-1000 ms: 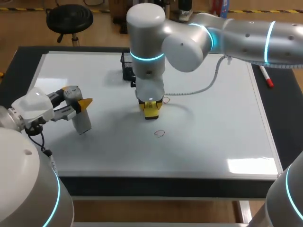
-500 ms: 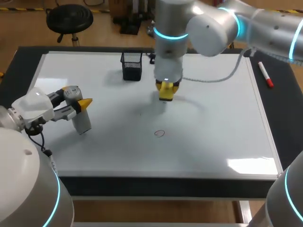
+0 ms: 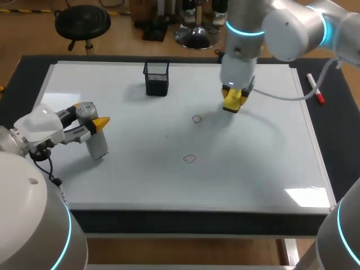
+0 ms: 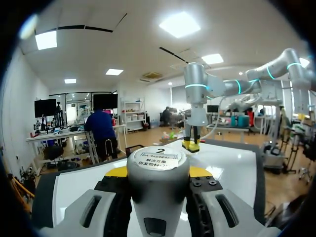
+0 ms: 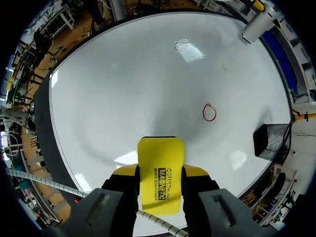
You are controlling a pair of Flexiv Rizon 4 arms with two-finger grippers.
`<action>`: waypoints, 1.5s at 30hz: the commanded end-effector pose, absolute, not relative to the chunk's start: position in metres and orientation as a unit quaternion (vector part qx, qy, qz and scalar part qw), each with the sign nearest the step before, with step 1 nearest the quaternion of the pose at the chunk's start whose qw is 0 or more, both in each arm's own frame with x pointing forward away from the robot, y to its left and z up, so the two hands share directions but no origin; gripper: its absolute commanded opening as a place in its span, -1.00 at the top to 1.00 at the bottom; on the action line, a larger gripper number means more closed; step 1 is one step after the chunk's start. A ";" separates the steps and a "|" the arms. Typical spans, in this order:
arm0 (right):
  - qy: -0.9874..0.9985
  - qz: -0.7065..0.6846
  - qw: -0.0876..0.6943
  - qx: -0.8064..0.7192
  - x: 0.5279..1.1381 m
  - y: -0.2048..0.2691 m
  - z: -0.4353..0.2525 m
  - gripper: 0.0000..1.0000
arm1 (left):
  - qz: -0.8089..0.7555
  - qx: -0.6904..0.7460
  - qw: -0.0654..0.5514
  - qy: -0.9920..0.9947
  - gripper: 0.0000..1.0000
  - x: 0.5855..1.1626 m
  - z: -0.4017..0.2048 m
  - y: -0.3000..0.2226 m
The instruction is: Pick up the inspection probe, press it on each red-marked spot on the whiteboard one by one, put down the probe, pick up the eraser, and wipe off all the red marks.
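Right gripper (image 3: 232, 104), hanging from an arm that comes in from the far right with its wrist pointing down, is clamped on a yellow rectangular eraser (image 5: 160, 174) over the large whiteboard (image 3: 253, 169). Left gripper (image 3: 93, 128), held low and level at the board's left side, clasps a roughly upright grey cylindrical probe (image 3: 98, 143). One small red circle mark (image 3: 196, 118) lies near the eraser, and a second red circle (image 3: 190, 158) lies nearer the front edge
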State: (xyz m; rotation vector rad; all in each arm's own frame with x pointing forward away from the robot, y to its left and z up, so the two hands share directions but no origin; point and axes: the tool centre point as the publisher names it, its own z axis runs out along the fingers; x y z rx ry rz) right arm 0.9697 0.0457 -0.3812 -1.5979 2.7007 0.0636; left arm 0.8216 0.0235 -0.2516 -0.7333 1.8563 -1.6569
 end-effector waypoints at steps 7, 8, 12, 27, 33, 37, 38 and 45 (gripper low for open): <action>0.883 0.027 -0.008 -0.468 0.986 -0.007 -0.386 1.00 | -0.612 -0.277 0.277 0.687 1.00 0.823 -0.252 0.018; 0.886 0.027 -0.008 -0.463 0.987 -0.010 -0.387 1.00 | -0.612 -0.277 0.277 0.687 1.00 0.823 -0.252 0.018; 0.892 0.026 -0.009 -0.451 0.991 -0.021 -0.389 1.00 | -0.612 -0.277 0.277 0.687 1.00 0.823 -0.252 0.018; 0.906 0.005 -0.020 -0.424 0.997 -0.045 -0.386 1.00 | -0.612 -0.277 0.277 0.687 1.00 0.823 -0.252 0.018; 0.905 0.005 -0.017 -0.425 0.997 -0.044 -0.384 1.00 | -0.612 -0.277 0.277 0.687 1.00 0.823 -0.252 0.018; 0.905 0.005 -0.017 -0.425 0.997 -0.044 -0.384 1.00 | -0.612 -0.277 0.277 0.687 1.00 0.823 -0.252 0.018; 0.905 0.005 -0.017 -0.425 0.997 -0.044 -0.384 1.00 | -0.612 -0.277 0.277 0.687 1.00 0.823 -0.252 0.018; 0.905 0.005 -0.017 -0.425 0.997 -0.044 -0.384 1.00 | -0.612 -0.277 0.277 0.687 1.00 0.823 -0.252 0.018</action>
